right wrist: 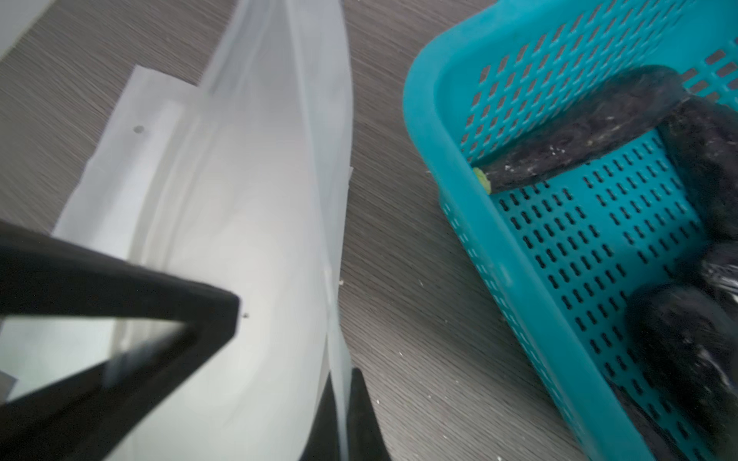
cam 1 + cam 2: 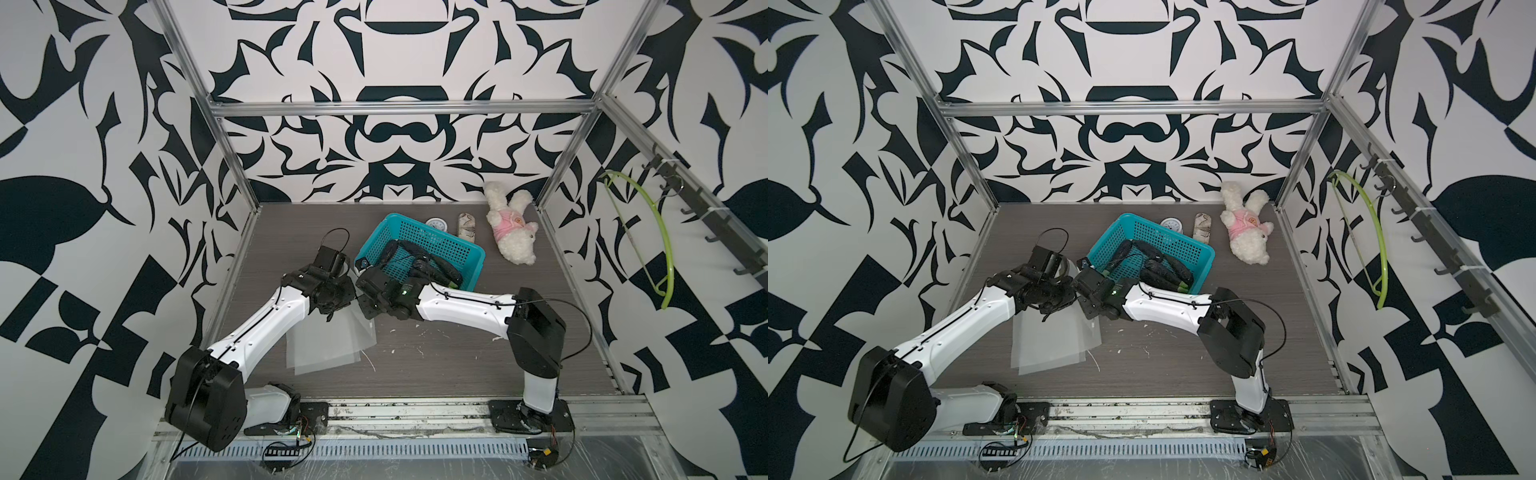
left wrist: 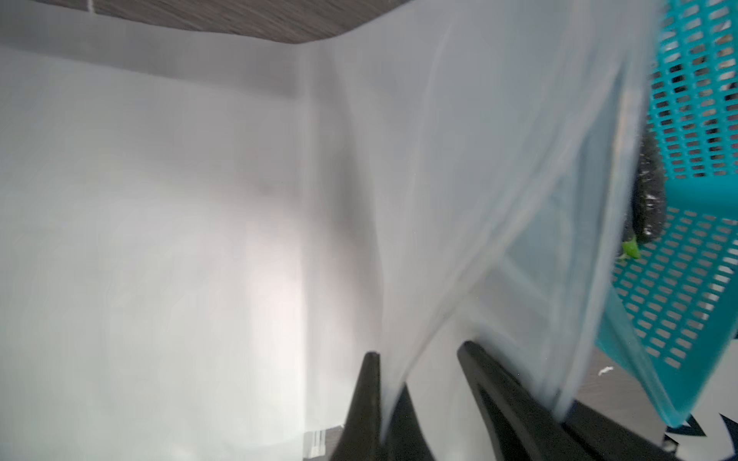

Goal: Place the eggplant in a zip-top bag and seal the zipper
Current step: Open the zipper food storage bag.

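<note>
The left claw (image 3: 385, 387) is pressed together on the film of the clear zip-top bag (image 3: 199, 239). Just beside it, the right claw (image 1: 342, 399) pinches the same bag's upper edge. In both top views the two claws meet tip to tip above the bag's far end. The rest of the bag lies on the counter (image 2: 457, 365) toward its left edge, over a second clear sheet (image 2: 305, 368). Just beyond, a teal basket (image 1: 439, 60) stands near the counter's middle, holding several dark eggplants (image 1: 579, 131). A white plush toy (image 2: 513, 232) lies near the far right corner.
</note>
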Robot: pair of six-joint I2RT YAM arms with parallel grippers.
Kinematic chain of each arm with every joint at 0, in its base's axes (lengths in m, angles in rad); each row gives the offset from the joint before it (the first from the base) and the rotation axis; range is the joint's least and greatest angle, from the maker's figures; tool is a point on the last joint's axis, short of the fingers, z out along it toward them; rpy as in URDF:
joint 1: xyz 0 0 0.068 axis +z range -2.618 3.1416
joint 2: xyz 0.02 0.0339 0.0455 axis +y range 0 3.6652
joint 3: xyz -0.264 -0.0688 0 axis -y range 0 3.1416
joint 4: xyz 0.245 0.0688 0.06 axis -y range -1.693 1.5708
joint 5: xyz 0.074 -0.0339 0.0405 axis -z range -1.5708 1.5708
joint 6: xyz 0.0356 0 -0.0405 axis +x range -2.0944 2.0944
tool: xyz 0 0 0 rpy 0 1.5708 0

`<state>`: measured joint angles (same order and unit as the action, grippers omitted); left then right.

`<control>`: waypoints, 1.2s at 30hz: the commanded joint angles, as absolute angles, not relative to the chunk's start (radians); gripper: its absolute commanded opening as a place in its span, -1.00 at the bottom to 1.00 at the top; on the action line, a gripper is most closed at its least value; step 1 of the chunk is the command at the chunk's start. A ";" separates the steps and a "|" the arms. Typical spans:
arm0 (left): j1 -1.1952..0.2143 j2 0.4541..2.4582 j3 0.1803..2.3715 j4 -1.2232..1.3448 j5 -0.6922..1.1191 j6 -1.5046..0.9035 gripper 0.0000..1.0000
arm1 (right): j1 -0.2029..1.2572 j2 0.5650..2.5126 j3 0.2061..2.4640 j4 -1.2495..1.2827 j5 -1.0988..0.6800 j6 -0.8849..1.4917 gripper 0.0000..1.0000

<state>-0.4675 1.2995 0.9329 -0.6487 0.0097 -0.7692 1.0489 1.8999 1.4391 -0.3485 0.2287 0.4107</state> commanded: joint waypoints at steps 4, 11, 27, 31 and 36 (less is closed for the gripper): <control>-0.473 1.331 0.948 -0.667 -0.023 -0.762 -0.53 | 1.052 1.841 1.425 -0.298 0.143 0.390 -0.91; -0.474 1.377 0.949 -0.592 -0.008 -0.760 0.00 | 1.051 1.806 1.400 -0.285 0.083 0.401 -0.91; -0.473 1.352 0.896 -0.580 -0.051 -0.778 -0.56 | 1.035 1.796 1.378 -0.300 0.131 0.442 -0.92; -0.474 1.304 0.900 -0.609 -0.057 -0.778 -0.64 | 1.026 1.798 1.373 -0.317 0.171 0.457 -0.91; -0.474 1.282 0.914 -0.638 -0.045 -0.766 -0.90 | 1.026 1.821 1.391 -0.356 0.227 0.463 -0.91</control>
<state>-0.4717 1.2945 0.9066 -0.5911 -0.0456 -0.7799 1.0286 1.8351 1.3739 -0.3321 0.1635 0.4461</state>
